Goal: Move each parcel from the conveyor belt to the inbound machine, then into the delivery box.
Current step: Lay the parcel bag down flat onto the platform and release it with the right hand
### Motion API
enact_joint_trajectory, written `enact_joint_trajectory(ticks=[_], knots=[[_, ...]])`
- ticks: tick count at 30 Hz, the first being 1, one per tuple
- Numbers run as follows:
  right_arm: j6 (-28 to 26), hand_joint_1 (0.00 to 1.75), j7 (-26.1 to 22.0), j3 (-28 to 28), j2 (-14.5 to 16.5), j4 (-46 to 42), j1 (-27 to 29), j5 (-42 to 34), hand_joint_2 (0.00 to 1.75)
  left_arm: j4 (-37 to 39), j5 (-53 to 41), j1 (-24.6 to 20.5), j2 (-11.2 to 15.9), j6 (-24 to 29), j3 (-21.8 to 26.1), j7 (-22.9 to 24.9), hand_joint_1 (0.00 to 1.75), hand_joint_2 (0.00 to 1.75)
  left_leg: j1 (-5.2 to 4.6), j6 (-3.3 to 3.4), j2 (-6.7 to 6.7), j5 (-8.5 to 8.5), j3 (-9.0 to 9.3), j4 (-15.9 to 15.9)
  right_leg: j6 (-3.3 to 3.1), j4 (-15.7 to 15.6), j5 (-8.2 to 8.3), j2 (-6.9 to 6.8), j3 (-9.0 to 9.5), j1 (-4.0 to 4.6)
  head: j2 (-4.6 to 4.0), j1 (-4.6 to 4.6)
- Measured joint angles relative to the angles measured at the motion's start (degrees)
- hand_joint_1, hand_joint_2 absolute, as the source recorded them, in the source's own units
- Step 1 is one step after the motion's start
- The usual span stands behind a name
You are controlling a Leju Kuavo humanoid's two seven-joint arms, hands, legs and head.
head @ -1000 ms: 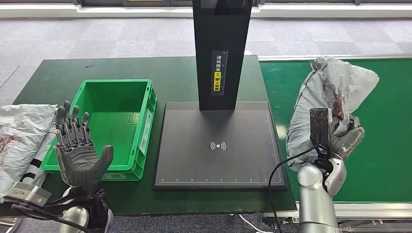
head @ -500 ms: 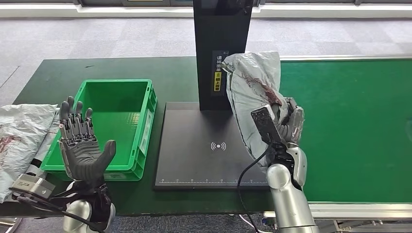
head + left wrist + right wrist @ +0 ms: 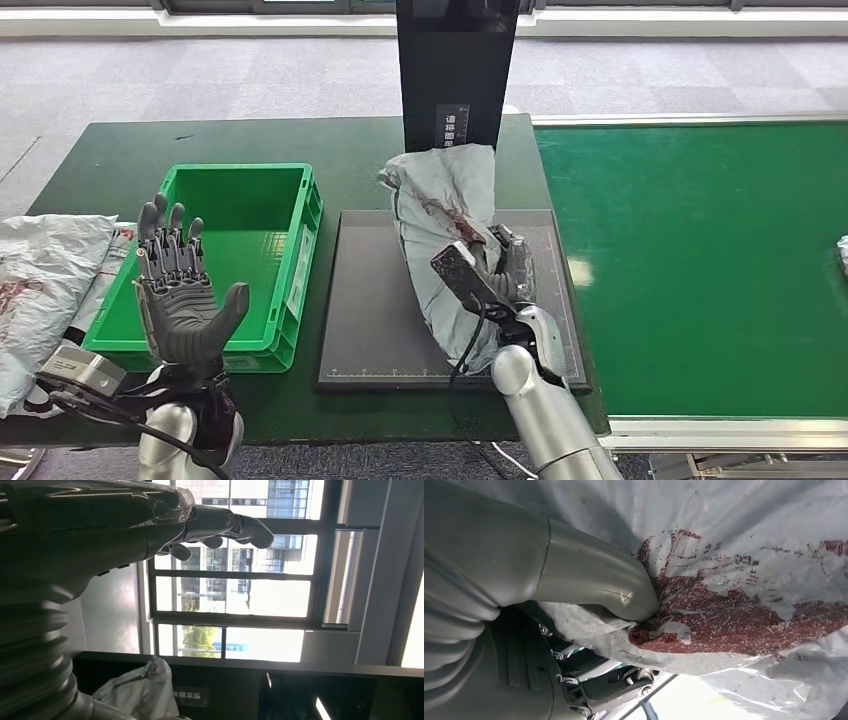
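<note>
My right hand (image 3: 505, 272) grips a grey plastic parcel (image 3: 440, 215) with dark red print and holds it over the black plate of the inbound machine (image 3: 365, 310), in front of its black post (image 3: 457, 70). Up close in the right wrist view, the thumb (image 3: 594, 585) presses into the parcel's (image 3: 744, 590) wrinkled film. My left hand (image 3: 178, 295) is raised palm-up with fingers spread, empty, at the near edge of the green delivery box (image 3: 290, 225). The left wrist view shows that hand's fingers (image 3: 225, 525) apart against windows. The green conveyor belt (image 3: 700, 260) lies to the right.
More grey parcels (image 3: 40, 280) lie at the left edge of the dark green table (image 3: 110, 150). A small piece of another bag (image 3: 842, 250) shows at the belt's right edge. The belt's white frame (image 3: 720, 432) runs along its near side.
My right hand has carried the parcel leftward from the conveyor belt to over the machine's plate. The left hand has shifted slightly and stayed open.
</note>
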Motion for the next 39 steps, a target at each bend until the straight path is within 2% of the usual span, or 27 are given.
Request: enact_joint_trajectory(ticks=[4,9,13,29,32,36,38,39], knots=[[1.1,1.75,0.1,1.7,0.3,3.8,-0.2,-1.0,1.75,0.6,0.1,0.0,0.0,0.1,-0.4,0.0,0.0,1.75,0.01,0.0,0.0,-0.01,-0.01,0.0,-0.01,0.0,-0.01,0.01,0.0,-0.02,0.0,0.01],[5.6,1.75,-2.1,3.5,0.3,6.2,0.3,-2.7,1.75,1.2,0.2,0.1,0.1,0.4,-1.2,0.0,0.0,1.75,0.0,0.03,-0.01,-0.06,-0.02,0.0,-0.01,0.0,-0.02,0.0,0.0,-0.03,0.0,0.01],[4.4,0.0,-2.5,5.1,0.4,7.3,0.8,-2.8,1.75,1.2,0.4,0.1,0.1,1.3,-1.5,0.0,0.0,1.75,0.0,0.04,0.0,-0.07,-0.03,0.0,-0.01,0.0,-0.02,0.01,-0.01,-0.03,0.0,0.01],[1.7,0.0,-4.5,6.0,0.6,7.6,0.8,-5.6,1.75,1.1,0.6,0.4,0.2,2.2,-1.7,0.0,0.0,1.75,0.0,0.04,-0.01,-0.06,-0.03,0.0,-0.01,0.0,-0.02,0.01,-0.01,-0.03,0.0,0.01],[-2.7,0.0,-5.6,6.2,0.5,5.8,1.2,-5.8,1.75,0.8,0.6,0.8,0.3,2.8,-1.8,0.0,0.0,1.75,0.0,0.04,0.0,-0.06,-0.02,0.0,-0.01,0.0,-0.02,0.01,-0.02,-0.03,0.0,0.01],[-13.2,0.0,-5.2,6.7,-0.2,-0.3,2.5,-3.7,1.75,0.1,0.8,1.5,0.4,3.5,-1.8,0.0,0.0,1.75,0.0,0.04,-0.01,-0.07,-0.01,0.0,-0.01,0.0,-0.03,0.0,-0.03,-0.03,0.0,0.01],[-19.5,0.0,-8.0,6.5,-0.6,-5.3,4.4,-3.6,1.75,0.0,0.6,1.8,0.5,3.8,-1.9,0.0,0.0,1.75,-0.01,0.05,-0.01,-0.07,-0.02,0.0,-0.01,0.0,-0.03,0.0,-0.05,-0.04,0.0,0.01],[-21.8,0.0,-11.7,5.9,-0.6,-8.6,5.7,-4.1,1.75,0.4,-0.2,1.8,0.5,4.4,-2.0,0.0,0.0,1.75,-0.01,0.05,-0.02,-0.08,-0.02,0.0,0.0,0.0,-0.04,0.0,-0.06,-0.04,0.0,0.0]])
